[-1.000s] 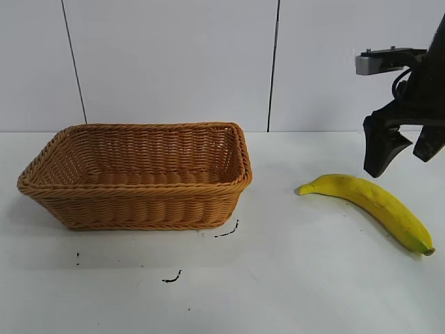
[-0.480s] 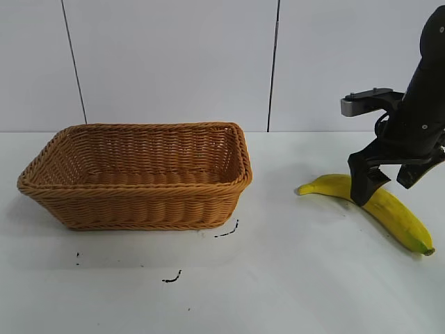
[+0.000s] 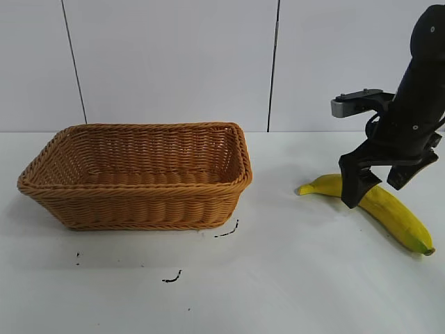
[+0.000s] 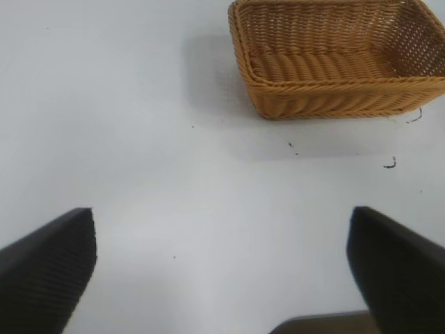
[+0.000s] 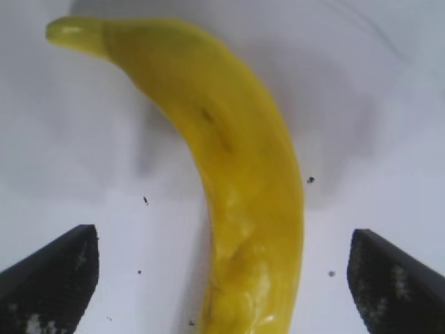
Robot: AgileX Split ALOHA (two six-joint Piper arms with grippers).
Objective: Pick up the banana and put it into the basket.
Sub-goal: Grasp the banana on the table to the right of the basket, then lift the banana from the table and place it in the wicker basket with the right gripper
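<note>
The yellow banana lies on the white table at the right, its tip toward the basket. It fills the right wrist view. My right gripper is open and low over the banana, one finger on each side of its middle part; its fingers stand wide of the fruit without touching it. The tan wicker basket stands empty at the left and shows in the left wrist view. My left gripper is open and empty, well away from the basket, over bare table.
Small dark marks lie on the table in front of the basket. A white panelled wall runs behind the table. Bare table lies between the basket and the banana.
My right gripper has come down and moved left, from above and behind the banana to straddling it. The banana and basket have not moved.
</note>
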